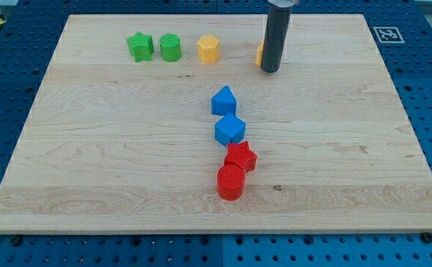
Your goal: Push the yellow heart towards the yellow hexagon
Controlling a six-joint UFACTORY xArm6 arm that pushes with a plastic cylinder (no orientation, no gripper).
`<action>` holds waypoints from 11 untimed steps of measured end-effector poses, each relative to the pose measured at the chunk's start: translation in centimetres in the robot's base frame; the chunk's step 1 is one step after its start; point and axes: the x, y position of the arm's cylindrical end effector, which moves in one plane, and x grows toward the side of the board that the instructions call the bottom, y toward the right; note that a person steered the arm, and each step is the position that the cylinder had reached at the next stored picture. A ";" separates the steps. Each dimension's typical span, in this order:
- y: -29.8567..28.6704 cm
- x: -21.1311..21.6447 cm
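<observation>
The yellow hexagon [209,49] sits near the view's top, left of centre. The yellow heart [260,53] is mostly hidden behind my rod; only a thin yellow sliver shows at the rod's left edge. My tip [270,70] rests on the board right in front of that sliver, to the right of the hexagon. About a block's width of bare board separates the hexagon from the heart.
A green star [140,46] and a green cylinder-like block [170,47] stand left of the hexagon. In the board's middle a blue block [224,101], a blue cube [230,130], a red star [241,156] and a red cylinder [230,182] form a line.
</observation>
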 end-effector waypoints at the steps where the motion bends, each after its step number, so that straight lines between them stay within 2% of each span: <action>1: 1.6 1.0; 2: 5.9 1.3; 3: 7.8 -2.0; 4: 7.8 -3.0; 5: 7.6 -2.9; 7: 1.0 -2.9; 11: 0.3 -1.5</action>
